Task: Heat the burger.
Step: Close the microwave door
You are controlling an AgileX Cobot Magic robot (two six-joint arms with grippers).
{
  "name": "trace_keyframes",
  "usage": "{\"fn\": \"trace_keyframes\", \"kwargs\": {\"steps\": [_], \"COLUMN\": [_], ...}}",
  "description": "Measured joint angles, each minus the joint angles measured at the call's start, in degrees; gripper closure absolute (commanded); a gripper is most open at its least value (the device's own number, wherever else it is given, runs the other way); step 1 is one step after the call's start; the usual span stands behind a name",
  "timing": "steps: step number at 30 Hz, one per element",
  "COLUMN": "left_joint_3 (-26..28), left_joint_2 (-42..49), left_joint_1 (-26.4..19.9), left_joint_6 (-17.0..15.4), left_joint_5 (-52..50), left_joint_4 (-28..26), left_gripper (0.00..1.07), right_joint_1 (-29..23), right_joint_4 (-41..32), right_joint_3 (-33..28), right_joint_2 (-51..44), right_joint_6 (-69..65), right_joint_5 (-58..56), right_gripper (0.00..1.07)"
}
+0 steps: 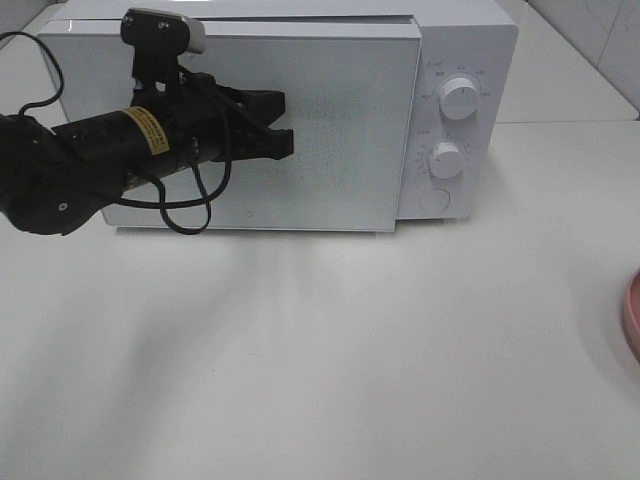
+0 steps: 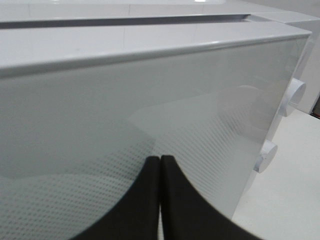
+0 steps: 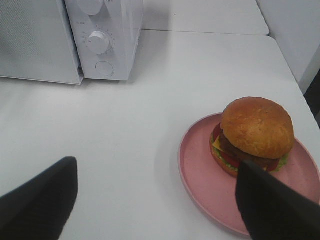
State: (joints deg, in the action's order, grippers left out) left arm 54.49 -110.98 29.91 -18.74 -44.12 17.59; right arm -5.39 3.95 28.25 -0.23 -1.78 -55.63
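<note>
The burger (image 3: pixel 257 127), with a golden-brown bun and dark filling, sits on a pink plate (image 3: pixel 200 172) on the white table. My right gripper (image 3: pixel 157 167) hangs open above the table. One of its fingers (image 3: pixel 272 205) is just in front of the burger and the other is far to the side, with nothing between them. In the high view only the plate's rim (image 1: pixel 632 320) shows at the right edge. My left gripper (image 1: pixel 280 135) is shut and empty, its tips (image 2: pixel 160 160) pointing at the white microwave's door (image 1: pixel 330 130) near its middle.
The microwave (image 1: pixel 300 110) stands at the back of the table with its door covering the cavity. Two knobs (image 1: pixel 459 98) (image 1: pixel 446 158) and a round button (image 1: pixel 434 200) are on its right panel. Bare white tabletop (image 1: pixel 320 360) spreads in front.
</note>
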Motion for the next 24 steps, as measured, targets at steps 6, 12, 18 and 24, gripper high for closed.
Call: {"fn": "trace_keyframes", "kwargs": {"steps": [6, 12, 18, 24], "left_joint_3": [3.8, 7.6, 11.0, 12.4], "left_joint_2": [-1.8, -3.4, -5.3, -6.1], "left_joint_1": [2.6, 4.6, 7.6, 8.6], "left_joint_6": [0.2, 1.2, 9.5, 14.8], "left_joint_5": [2.3, 4.2, 6.2, 7.9], "left_joint_4": [-1.0, -1.9, -10.4, -17.6], "left_gripper": [1.07, 1.07, 1.07, 1.07], "right_joint_1": [0.0, 0.0, 0.0, 0.0], "right_joint_4": [0.0, 0.0, 0.0, 0.0], "right_joint_3": [0.0, 0.0, 0.0, 0.0], "right_joint_2": [0.0, 0.0, 0.0, 0.0], "right_joint_6": [0.0, 0.0, 0.0, 0.0], "right_joint_5": [0.0, 0.0, 0.0, 0.0], "right_gripper": [0.31, 0.31, 0.31, 0.31]}}
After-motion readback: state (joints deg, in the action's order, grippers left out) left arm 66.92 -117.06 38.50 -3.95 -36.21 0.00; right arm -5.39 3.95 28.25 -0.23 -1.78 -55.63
